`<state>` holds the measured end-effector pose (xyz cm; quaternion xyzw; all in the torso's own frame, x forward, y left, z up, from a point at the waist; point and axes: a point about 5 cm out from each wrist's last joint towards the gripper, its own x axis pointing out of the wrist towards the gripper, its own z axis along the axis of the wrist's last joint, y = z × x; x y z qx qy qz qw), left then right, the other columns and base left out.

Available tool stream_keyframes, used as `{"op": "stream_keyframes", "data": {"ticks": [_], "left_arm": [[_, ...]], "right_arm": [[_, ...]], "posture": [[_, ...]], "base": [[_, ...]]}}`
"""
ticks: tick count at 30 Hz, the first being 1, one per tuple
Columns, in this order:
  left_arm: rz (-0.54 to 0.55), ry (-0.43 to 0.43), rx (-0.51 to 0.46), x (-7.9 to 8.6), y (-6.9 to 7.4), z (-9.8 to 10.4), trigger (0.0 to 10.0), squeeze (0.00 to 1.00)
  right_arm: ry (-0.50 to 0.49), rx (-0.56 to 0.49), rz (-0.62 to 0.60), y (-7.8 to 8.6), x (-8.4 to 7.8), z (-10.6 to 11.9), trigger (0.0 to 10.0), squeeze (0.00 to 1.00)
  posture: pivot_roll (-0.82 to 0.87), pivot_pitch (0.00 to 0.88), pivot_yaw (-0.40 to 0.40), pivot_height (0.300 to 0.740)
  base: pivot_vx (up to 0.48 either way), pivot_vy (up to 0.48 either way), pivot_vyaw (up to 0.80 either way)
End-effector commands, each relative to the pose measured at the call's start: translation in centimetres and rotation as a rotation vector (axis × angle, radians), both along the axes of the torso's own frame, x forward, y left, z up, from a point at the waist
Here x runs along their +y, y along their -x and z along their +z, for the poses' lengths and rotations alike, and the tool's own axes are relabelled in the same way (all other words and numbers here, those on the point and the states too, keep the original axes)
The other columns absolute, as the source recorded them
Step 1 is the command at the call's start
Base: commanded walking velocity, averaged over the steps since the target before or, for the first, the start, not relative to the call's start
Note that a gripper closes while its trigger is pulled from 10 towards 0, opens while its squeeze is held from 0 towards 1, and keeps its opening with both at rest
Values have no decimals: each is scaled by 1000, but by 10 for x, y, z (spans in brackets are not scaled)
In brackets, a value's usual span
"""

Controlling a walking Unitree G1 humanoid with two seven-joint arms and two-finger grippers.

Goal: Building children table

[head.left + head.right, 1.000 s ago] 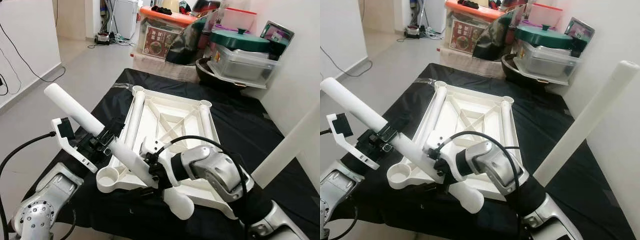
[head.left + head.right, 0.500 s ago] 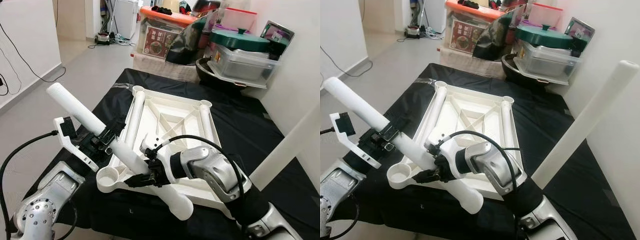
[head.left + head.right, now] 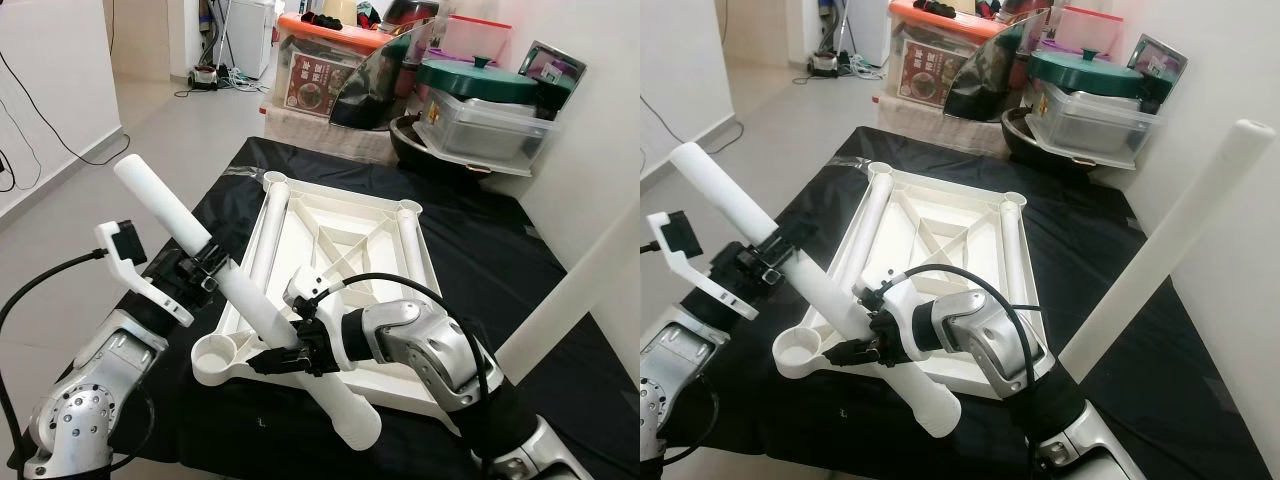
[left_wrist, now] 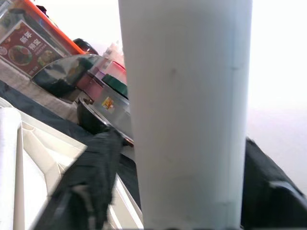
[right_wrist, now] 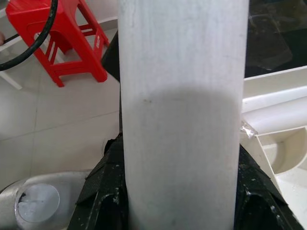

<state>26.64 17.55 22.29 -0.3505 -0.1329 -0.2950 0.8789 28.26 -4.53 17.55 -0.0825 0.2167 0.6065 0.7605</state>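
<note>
A long white table leg (image 3: 250, 305) slants from upper left down to lower right over the near edge of the table, and both grippers hold it. My left gripper (image 3: 205, 272) is shut on its upper half. My right gripper (image 3: 292, 350) is shut on it lower down, just above the empty round corner socket (image 3: 215, 375) of the upturned white table top (image 3: 330, 235). The leg's lower end hangs past the socket, toward me. Two more white legs lie along the top's left and right sides. Both wrist views show the leg (image 5: 182, 96) close up between black fingers (image 5: 103, 191).
The table top rests on a black cloth (image 3: 500, 260) covering a low surface. Another white leg (image 3: 1175, 245) stands upright at the table top's near right corner. Storage boxes and pots (image 3: 480, 100) crowd the back edge. Bare floor lies to the left, and a red stool (image 5: 72, 33) stands nearby.
The held leg has tilted steeper: its upper end rose and swung right, and its lower end dropped. Both grippers kept their hold and shifted slightly with it.
</note>
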Motion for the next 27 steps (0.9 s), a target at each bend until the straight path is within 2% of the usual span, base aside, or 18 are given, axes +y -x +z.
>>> {"op": "stream_keyframes", "data": {"ticks": [1, 4, 6, 11, 12, 13, 14, 18, 20, 22, 24, 26, 27], "left_arm": [[-47, 22, -8, -2, 3, -1, 10000, 1000], [-76, 38, -22, -2, 7, 0, 10000, 1000], [-121, 58, -56, 0, 17, 5, 10000, 1000], [-130, 59, -69, 1, 21, 6, 10000, 1000], [-135, 74, -78, 6, 25, 8, 10000, 1000], [-135, 74, -78, 6, 25, 8, 10000, 1000], [-123, 71, -78, 7, 25, 8, 10000, 0], [-100, 53, -65, 10, 25, 6, 10000, 0], [-91, 39, -56, 11, 25, 4, 10000, 0], [-89, 25, -39, 12, 27, 1, 10000, 0], [-89, 24, -38, 12, 27, 1, 10000, 0], [-79, -24, -7, 11, 28, -7, 10000, 0], [-70, -61, 18, 10, 28, -13, 10000, 0]], "right_arm": [[-16, 31, -22, -1, -8, -4, 0, 0], [-22, 29, -36, -3, -12, -3, 0, 0], [-62, 23, -98, -11, -28, 8, 0, 0], [-99, 19, -133, -16, -40, 18, 0, 0], [-128, -6, -177, -25, -55, 33, 0, 0], [-128, -6, -177, -25, -55, 33, 0, 0], [-141, -26, -206, -31, -63, 41, 0, 0], [-180, -74, -277, -42, -73, 58, 0, 0], [-245, -120, -401, -58, -82, 75, 0, 0], [-321, -187, -613, -80, -93, 92, 0, 0], [-326, -191, -627, -81, -94, 93, 0, 0], [-481, -182, -835, -96, -107, 109, 0, 0], [-592, -138, -953, -103, -114, 115, 0, 0]], "posture": [[136, 0, -175, 740], [136, 0, -175, 740], [132, 0, -168, 740], [128, 0, -171, 740], [128, 0, -171, 740], [128, 0, -171, 740], [123, 0, -173, 740], [124, 0, -175, 740], [125, 0, -176, 740], [125, 0, -176, 740], [125, 0, -176, 740], [132, 0, -183, 740], [133, 0, -180, 740]], "base": [[0, 0, 0], [0, 0, 0], [0, 0, 0], [0, 0, 0], [0, 0, 0], [0, 0, 0], [0, 0, 0], [0, 0, 0], [0, 0, 0], [0, 0, 0], [0, 0, 0], [0, 0, 0], [0, 0, 0]]}}
